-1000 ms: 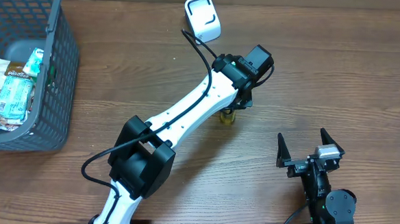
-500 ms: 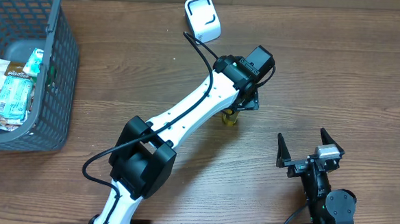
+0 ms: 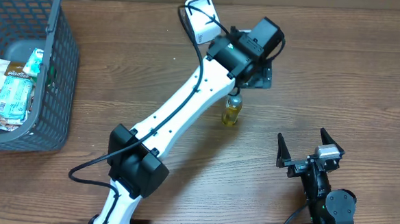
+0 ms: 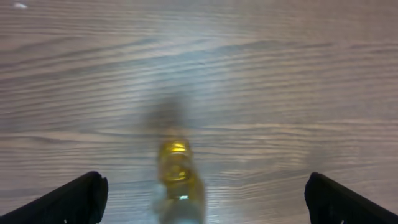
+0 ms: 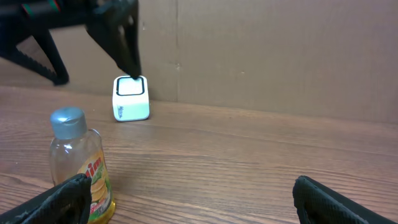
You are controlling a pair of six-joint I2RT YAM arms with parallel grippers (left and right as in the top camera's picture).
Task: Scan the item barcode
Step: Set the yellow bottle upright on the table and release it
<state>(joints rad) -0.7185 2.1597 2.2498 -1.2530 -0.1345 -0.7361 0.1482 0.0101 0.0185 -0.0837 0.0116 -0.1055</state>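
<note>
One small bottle (image 3: 232, 112) of yellow liquid stands upright on the wooden table (image 3: 366, 79), grey cap on. The left claw (image 4: 205, 191) hovers right above it, jaws spread wide to either side, gripping nothing. One white scanner (image 3: 203, 17) sits just beyond. The right claw (image 3: 301, 135), second of the two, rests well apart, wide open and empty. One grey basket (image 3: 54, 22) on the left holds packets (image 3: 12, 92)

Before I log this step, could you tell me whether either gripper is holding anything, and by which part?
Nothing is held: left gripper and right gripper are open; the bottle stands free.
</note>
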